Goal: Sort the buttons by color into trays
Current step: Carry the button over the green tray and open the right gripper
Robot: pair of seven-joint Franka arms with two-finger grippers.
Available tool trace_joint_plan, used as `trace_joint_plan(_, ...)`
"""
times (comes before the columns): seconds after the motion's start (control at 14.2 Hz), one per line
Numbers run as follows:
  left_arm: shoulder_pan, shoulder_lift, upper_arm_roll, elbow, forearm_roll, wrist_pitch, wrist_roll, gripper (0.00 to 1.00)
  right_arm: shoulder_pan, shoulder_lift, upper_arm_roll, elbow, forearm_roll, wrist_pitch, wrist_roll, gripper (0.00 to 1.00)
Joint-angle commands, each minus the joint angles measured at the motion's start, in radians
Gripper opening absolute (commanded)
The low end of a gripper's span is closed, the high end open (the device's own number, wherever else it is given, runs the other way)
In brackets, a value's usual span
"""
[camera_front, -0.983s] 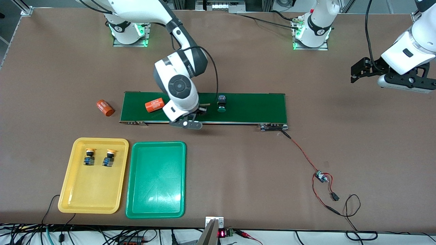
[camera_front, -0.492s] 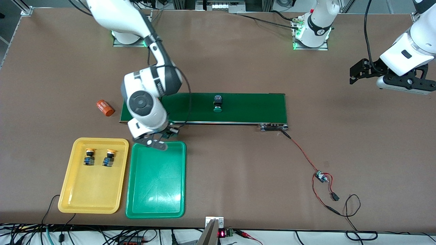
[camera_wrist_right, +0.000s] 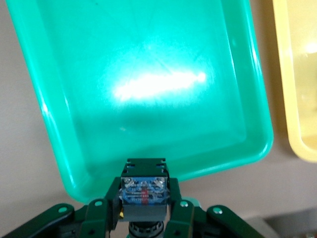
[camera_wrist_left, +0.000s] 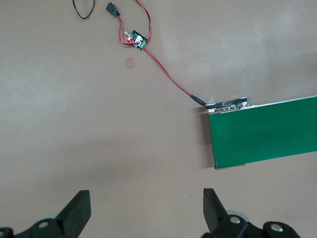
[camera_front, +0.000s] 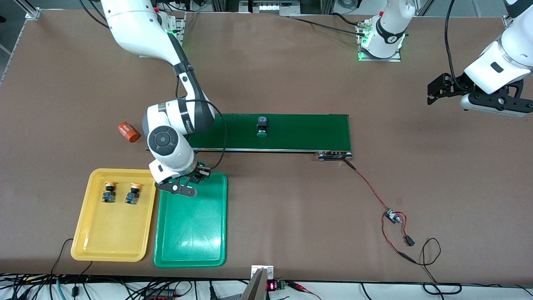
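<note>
My right gripper point(camera_front: 198, 175) point(camera_wrist_right: 143, 198) hangs over the green tray point(camera_front: 191, 233) point(camera_wrist_right: 148, 74), above the tray's edge closest to the conveyor. It is shut on a button point(camera_wrist_right: 143, 191), of which the right wrist view shows the black-and-blue body. A green-capped button point(camera_front: 262, 127) lies on the belt. Two yellow-capped buttons point(camera_front: 109, 191) point(camera_front: 133, 193) rest in the yellow tray point(camera_front: 110, 237) point(camera_wrist_right: 297, 74). My left gripper point(camera_front: 435, 88) point(camera_wrist_left: 147, 198) waits open and holds nothing, over bare table at the left arm's end.
A long dark-green conveyor belt point(camera_front: 308, 131) point(camera_wrist_left: 262, 134) crosses the middle of the table. An orange cylinder point(camera_front: 128, 132) lies on the table off the belt's end, toward the right arm's end. A red wire runs from the belt to a small circuit board point(camera_front: 391, 216) point(camera_wrist_left: 136, 39).
My right arm has swung from over the belt to over the green tray, carrying the button. The green-capped button on the belt has drifted a little toward the right arm's end.
</note>
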Motion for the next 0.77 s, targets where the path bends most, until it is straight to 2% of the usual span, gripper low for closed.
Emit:
trace_joint_plan(0.0, -0.003, 0.006, 0.007, 0.016, -0.010, 0.001, 0.031, 1.00, -0.057, 0.051, 0.009, 0.070, -0.004, -0.007, -0.088, 0.00)
trace_joint_plan(0.21, -0.004, 0.005, 0.006, 0.014, -0.009, 0.003, 0.031, 1.00, -0.112, 0.095, 0.012, 0.121, 0.004, -0.004, -0.171, 0.00)
trace_joint_plan(0.49, 0.002, 0.008, 0.003, 0.019, -0.009, -0.006, 0.033, 1.00, -0.118, 0.184, 0.012, 0.211, 0.019, 0.015, -0.173, 0.00)
trace_joint_plan(0.7, 0.004, 0.009, 0.003, 0.020, -0.009, -0.005, 0.033, 1.00, -0.135, 0.221, 0.012, 0.216, 0.019, 0.053, -0.178, 0.00)
